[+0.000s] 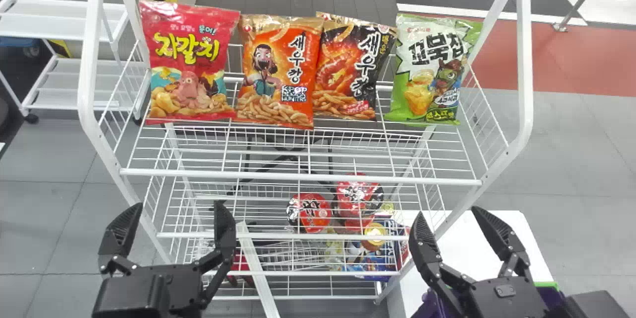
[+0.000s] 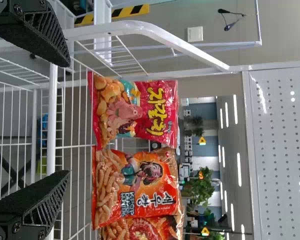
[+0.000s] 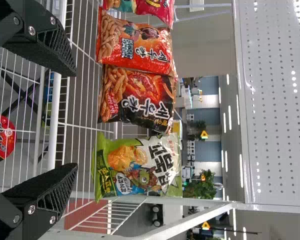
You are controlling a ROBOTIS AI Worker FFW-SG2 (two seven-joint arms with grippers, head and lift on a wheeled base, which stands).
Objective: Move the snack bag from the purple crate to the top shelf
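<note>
Both grippers stand in front of the rack: my left gripper [image 1: 171, 223] at lower left, my right gripper [image 1: 459, 228] at lower right, each open and holding nothing. The purple crate [image 1: 430, 305] is partly visible beneath the right gripper; its contents are hidden. On the top shelf [image 1: 298, 175] stand a red snack bag [image 1: 191, 59], an orange one [image 1: 280, 69], a black one [image 1: 353, 67] and a green one [image 1: 427, 69]. In the left wrist view, the left gripper [image 2: 65, 120] is spread before the shelf; in the right wrist view, so is the right gripper [image 3: 72, 120].
Lower shelves hold red cup packages [image 1: 309, 212] and blue packages [image 1: 382, 258]. A white table [image 1: 516, 223] is right of the rack, under the right gripper. The rack's white posts [image 1: 524, 59] rise at both sides. Some space separates the black and green bags.
</note>
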